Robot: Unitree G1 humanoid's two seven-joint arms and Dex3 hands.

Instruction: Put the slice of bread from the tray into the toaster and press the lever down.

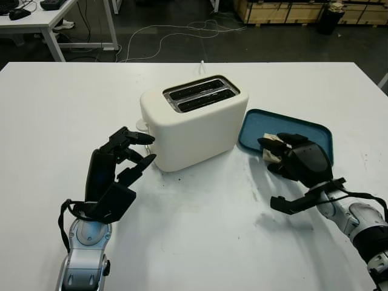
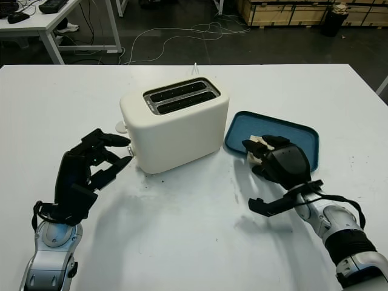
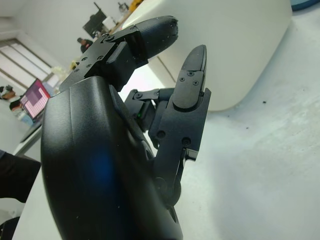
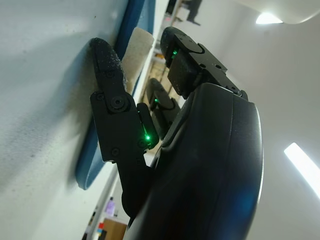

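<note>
Two slots on top of cream toaster (image 1: 194,124), both empty, mid-table on white table (image 1: 200,242). Lever knob (image 1: 141,125) on toaster's left end, up near top of its travel.

Blue tray (image 1: 309,130) just right of toaster, w/ near-left corner close to toaster's base. Bread slice (image 1: 272,147) at tray's near-left edge, pale, mostly covered by hand.

R hand (image 1: 290,154) over tray's near edge, fingers open round bread slice; thumb (image 4: 106,65) below tray rim in wrist view, slice (image 4: 136,52) betw. thumb and upper fingers. Not yet gripped; can't tell if lifted off tray.

L hand (image 1: 124,159) left of toaster, raised off table, holding nothing, nearly closed. Fingertips (image 1: 144,139) just beside lever knob, near toaster's left wall; contact w/ knob can't be told. Toaster wall (image 3: 235,55) close behind fingers in L wrist view.

Beyond table: dark floor, white cable (image 1: 182,33), desk (image 1: 42,21) far left, wooden crates (image 1: 285,11) at back.
</note>
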